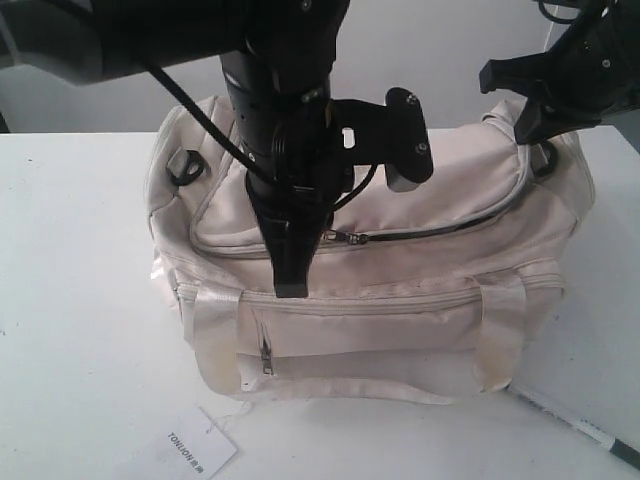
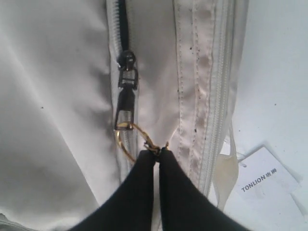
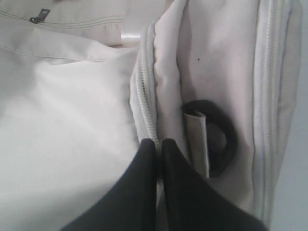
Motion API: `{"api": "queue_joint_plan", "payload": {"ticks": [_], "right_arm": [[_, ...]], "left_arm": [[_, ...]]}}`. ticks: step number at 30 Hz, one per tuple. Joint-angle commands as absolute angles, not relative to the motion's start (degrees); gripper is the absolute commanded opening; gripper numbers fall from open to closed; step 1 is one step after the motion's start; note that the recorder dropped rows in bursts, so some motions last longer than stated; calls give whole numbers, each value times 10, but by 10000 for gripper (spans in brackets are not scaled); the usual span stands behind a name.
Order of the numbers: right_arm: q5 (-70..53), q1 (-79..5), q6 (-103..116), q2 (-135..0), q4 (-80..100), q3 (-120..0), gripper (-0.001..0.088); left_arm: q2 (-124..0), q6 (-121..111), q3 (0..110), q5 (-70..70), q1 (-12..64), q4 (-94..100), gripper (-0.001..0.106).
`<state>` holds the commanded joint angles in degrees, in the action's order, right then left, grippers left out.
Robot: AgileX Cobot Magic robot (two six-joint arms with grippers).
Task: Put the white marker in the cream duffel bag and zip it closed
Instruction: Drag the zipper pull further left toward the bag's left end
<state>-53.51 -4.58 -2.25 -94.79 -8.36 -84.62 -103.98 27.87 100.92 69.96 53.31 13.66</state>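
White marker [image 1: 572,424] lies well apart from left fingers [image 2: 139,192] pinching zipper ring [image 2: 142,136].

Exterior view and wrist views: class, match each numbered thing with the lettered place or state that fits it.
Things: 1 white marker; 2 gold ring pull; 3 paper tag; 4 top zipper.
Places and states: A pinched in the left gripper; B partly open; C on the table by the cream duffel bag's right front corner; D on the table by its left front corner.
Pairs: 1-C; 2-A; 3-D; 4-B.
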Motion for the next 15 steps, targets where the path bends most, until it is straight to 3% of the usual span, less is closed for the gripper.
{"api": "queue_joint_plan", "payload": {"ticks": [15], "right_arm": [[-536,-45,-12,-948,-69,-846,0]], "left_arm": [[-1039,243,1006,700,533,183,0]]}}
